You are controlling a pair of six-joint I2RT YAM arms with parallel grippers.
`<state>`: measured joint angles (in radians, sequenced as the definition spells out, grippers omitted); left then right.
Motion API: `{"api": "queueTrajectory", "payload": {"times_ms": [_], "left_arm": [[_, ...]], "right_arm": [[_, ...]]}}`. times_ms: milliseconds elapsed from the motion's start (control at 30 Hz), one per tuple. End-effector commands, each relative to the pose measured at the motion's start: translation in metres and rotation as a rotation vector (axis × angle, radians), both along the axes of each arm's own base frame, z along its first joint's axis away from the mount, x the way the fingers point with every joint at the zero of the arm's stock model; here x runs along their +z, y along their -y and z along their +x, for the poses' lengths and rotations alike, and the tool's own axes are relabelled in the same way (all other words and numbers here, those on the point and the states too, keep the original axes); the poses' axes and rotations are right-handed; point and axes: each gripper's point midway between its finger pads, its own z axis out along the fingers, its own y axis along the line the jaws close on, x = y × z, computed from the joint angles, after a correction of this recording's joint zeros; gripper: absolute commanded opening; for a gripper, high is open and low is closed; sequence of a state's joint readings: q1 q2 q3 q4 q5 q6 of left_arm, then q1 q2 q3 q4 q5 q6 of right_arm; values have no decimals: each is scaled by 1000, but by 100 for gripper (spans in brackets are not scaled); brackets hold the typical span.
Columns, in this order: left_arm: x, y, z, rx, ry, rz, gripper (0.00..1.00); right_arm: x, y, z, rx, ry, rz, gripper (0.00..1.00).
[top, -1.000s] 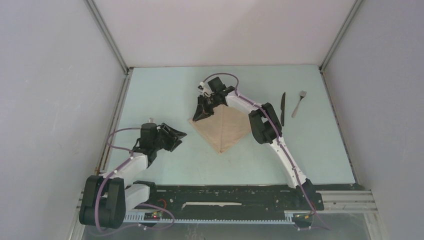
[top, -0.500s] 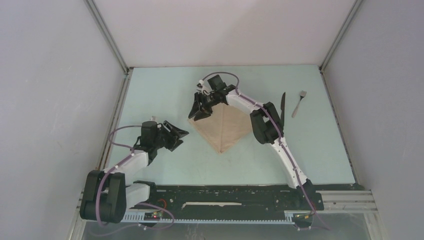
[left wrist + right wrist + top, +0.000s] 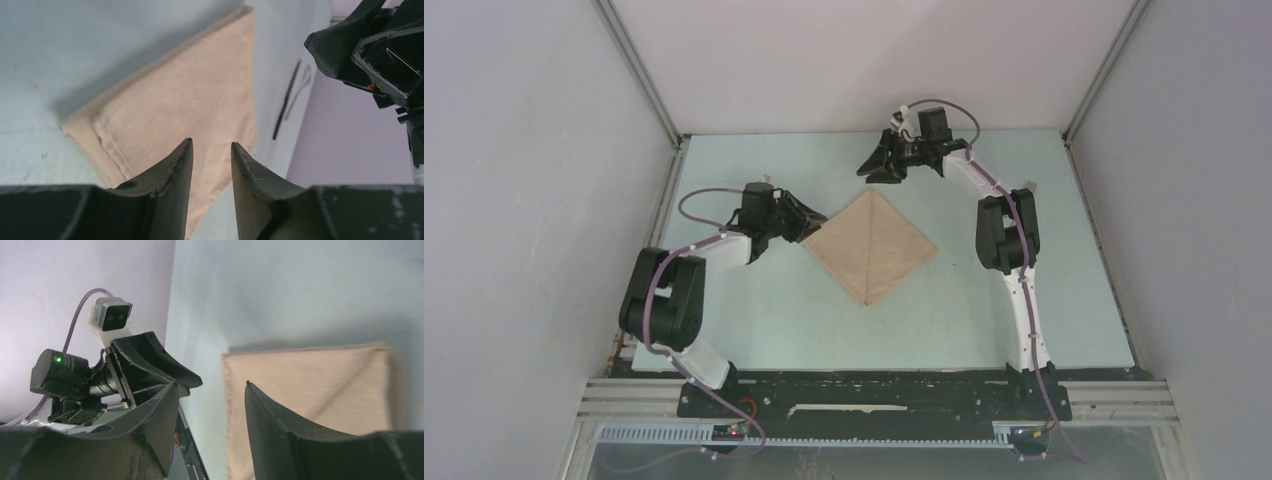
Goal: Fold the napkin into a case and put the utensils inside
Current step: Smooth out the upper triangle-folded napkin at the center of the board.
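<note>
Napkin (image 3: 871, 247) lay flat on the table (image 3: 754, 310) as a folded diamond, not yet a case. Left gripper (image 3: 211, 145) sat at its left corner, jaws narrowly parted and empty; whether the tips touched cloth was unclear. Right gripper (image 3: 876, 168) hung beyond the far corner, jaws apart, holding nothing. Knife (image 3: 287, 100) and fork (image 3: 302, 82) lay right of the cloth. Risk: pinching only the top layer would pull the fold open, and a low approach could shove the whole napkin.

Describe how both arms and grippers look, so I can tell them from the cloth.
The left arm and right arm have white links with bulky black joints. A lilac cable loops along each. The left gripper and right gripper are black, with curved tapering fingers.
</note>
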<state>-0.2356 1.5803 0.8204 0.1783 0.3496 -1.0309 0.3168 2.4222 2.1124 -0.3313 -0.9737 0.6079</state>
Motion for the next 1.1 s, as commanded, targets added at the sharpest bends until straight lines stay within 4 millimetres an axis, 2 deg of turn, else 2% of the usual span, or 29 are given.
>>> {"api": "queueTrajectory", "payload": {"times_ms": [0, 100, 200, 500, 667, 833, 967, 1067], "left_arm": [[-21, 1, 26, 30, -30, 38, 41], [-31, -1, 35, 39, -40, 65, 40], [-47, -6, 37, 53, -71, 84, 35], [-77, -25, 20, 107, -135, 123, 30], [-86, -34, 12, 122, -156, 132, 29], [-89, -37, 14, 128, -163, 128, 29], [-89, -38, 13, 128, -166, 135, 29], [-94, -39, 11, 129, -182, 135, 28]], "right_arm": [[-24, -6, 12, 7, -13, 8, 59], [-32, -2, 22, -7, -15, 12, 58], [-39, -5, 25, -4, -20, 29, 57], [-61, -12, 33, -13, -30, 48, 53], [-81, -10, 40, -49, -65, 33, 51], [-105, -4, 45, -100, -131, 19, 51], [-107, 2, 56, -133, -141, 24, 55], [-93, 11, 67, -149, -118, 28, 60]]}}
